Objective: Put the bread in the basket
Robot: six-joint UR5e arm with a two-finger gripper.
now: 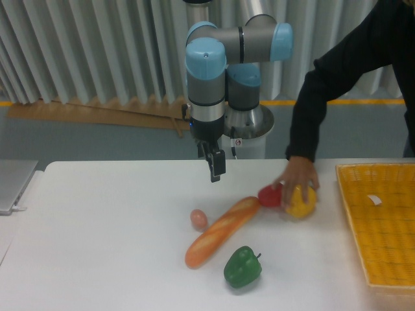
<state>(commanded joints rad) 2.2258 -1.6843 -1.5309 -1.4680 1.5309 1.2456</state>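
The bread (222,231), a long orange-tan baguette with pale slashes, lies diagonally on the white table near the middle front. The yellow woven basket (358,214) sits at the right edge, with a small white tag inside. My gripper (215,166) hangs above the table, behind the bread and well clear of it. Its dark fingers point down, seen edge-on, with nothing visibly between them. I cannot tell whether they are open or shut.
A person's hand (295,176) rests on a yellow pepper (301,202) and a red pepper (270,195) right of the bread. A green pepper (242,267) sits in front of the bread, a small pinkish egg (198,219) to its left. A laptop (11,183) lies at far left.
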